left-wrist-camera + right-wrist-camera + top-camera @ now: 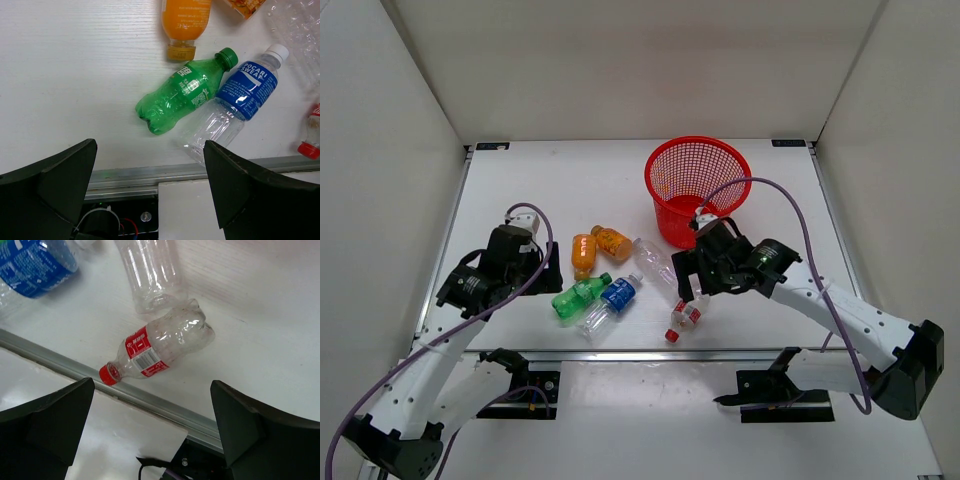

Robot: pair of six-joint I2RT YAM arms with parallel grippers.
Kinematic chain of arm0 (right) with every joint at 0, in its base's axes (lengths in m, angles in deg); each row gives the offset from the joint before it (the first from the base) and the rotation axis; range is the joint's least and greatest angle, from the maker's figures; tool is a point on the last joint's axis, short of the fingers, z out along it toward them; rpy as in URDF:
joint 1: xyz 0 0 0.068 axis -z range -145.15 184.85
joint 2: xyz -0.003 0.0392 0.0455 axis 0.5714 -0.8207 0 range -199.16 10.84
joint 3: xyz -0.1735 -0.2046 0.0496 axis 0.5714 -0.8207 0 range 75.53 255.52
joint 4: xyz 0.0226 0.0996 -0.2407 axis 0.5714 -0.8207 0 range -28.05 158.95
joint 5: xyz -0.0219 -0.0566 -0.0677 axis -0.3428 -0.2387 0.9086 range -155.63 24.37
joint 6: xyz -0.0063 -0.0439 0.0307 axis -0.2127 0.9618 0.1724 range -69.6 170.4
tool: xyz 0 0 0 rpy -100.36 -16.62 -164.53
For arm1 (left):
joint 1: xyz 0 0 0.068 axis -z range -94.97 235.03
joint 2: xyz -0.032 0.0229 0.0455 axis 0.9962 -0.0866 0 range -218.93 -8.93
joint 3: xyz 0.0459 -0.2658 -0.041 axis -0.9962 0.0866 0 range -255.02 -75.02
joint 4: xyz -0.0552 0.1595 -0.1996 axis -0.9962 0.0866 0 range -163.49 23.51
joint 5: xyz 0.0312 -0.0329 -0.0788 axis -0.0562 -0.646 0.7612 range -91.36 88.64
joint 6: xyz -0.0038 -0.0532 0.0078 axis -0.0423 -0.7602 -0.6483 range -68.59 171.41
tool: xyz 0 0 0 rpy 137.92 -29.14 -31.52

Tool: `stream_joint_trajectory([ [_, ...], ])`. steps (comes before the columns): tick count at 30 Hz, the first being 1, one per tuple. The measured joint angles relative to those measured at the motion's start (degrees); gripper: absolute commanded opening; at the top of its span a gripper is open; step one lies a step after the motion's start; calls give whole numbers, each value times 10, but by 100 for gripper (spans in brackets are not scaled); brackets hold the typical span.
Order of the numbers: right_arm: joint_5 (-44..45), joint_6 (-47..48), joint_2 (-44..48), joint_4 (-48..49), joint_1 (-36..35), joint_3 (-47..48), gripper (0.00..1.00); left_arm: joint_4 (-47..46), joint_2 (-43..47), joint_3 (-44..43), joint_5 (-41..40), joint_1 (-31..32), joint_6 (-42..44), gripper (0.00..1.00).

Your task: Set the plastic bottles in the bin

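While right hand [688, 290] gapes above red-capped bottle [685, 316], bin [667, 208] stands near.

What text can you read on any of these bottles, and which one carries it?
"POCARI SWEAT": on the blue-labelled bottle.
Green bottle: white lettering, too blurred to read.
Red-labelled bottle: barcode, print too small.
Orange bottle: label print blurred.

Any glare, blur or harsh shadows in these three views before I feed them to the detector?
Top external: even light, soft shadows, the bin crisp. Left wrist: green bottle sharp, label print readable; fingers dark silhouettes. Right wrist: red-label bottle in focus; sheen on the glossy panel below the rail.
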Motion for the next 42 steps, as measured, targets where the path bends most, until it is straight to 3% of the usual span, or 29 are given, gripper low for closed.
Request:
stream_joint_trajectory([
  [12,-19,-64,30,102,32,-113,99,-3,-21,0,-2,-1,5,99],
  [15,12,-108,15,107,4,-128,92,-10,-28,0,-11,-9,12,99],
  [27,87,-257,-55,172,-47,-179,88,-46,-83,-5,-38,-66,22,98],
  [33,98,-289,-85,199,-54,-192,64,-61,-130,-60,-24,-101,30,98],
  [34,99,-294,-79,205,-51,-198,47,-67,-136,-65,-17,-104,30,99],
  [37,98,-306,-47,218,-25,-225,28,-75,-147,-66,9,-110,32,99],
  [42,94,-296,47,208,64,-287,8,-77,-171,-73,79,-120,47,99],
])
